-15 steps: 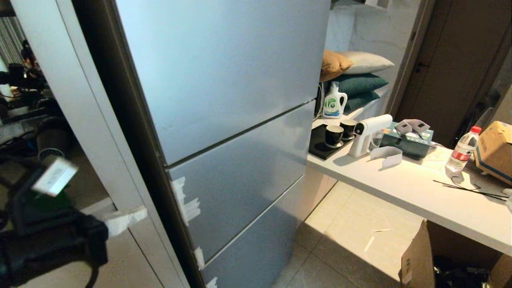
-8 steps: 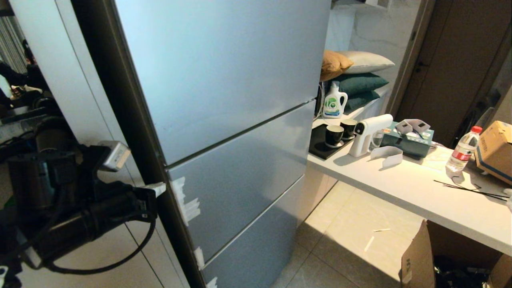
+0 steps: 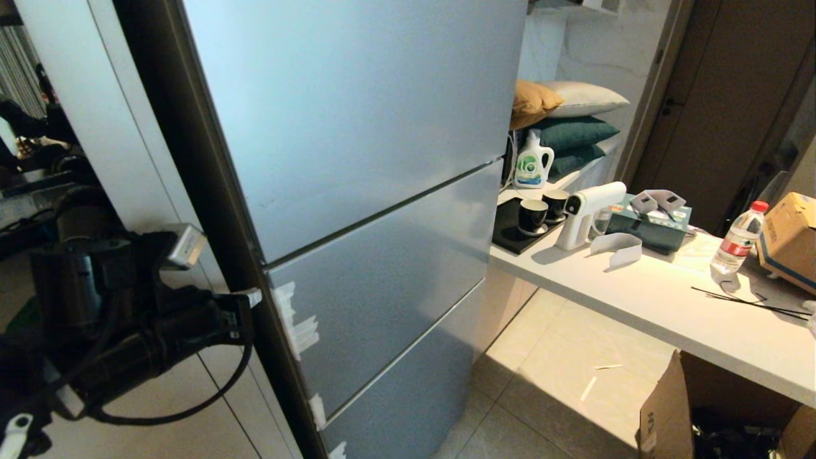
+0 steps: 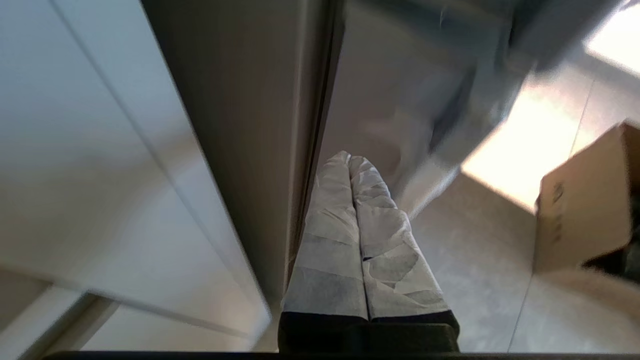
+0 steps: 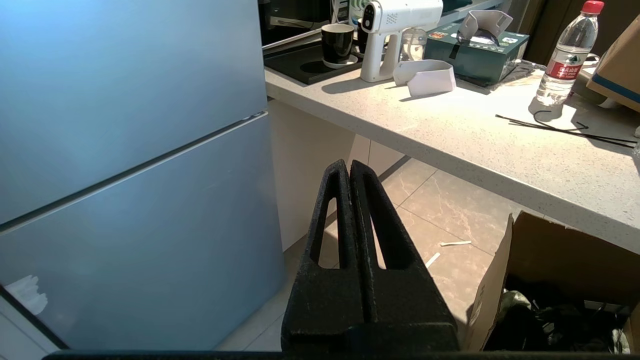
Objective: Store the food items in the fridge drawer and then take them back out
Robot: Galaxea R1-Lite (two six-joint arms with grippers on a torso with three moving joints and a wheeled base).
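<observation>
The fridge drawer [image 3: 389,280] is the middle blue-grey front, pushed in flush, with white tape scraps [image 3: 294,319] on its left edge. My left gripper [image 3: 253,297] is shut with nothing in it. Its white-wrapped fingers [image 4: 330,235] point at the dark side wall of the fridge [image 4: 240,125], right beside that taped edge, and the tips [image 4: 348,160] lie along the seam. My right gripper [image 5: 348,166] is shut and empty. It hangs low before the fridge front [image 5: 125,75], outside the head view. The food items are out of view.
A light counter [image 3: 644,299] right of the fridge carries two dark cups [image 3: 532,217], a white spray gun [image 3: 586,213], a green tissue box [image 3: 650,223], a water bottle [image 3: 738,239] and a cardboard box [image 3: 790,239]. An open carton [image 3: 669,414] stands on the tiled floor.
My left arm rose from the lower left and swung right until its shut fingertips reached the fridge's side edge by the tape. It has barely moved in the last half second.
</observation>
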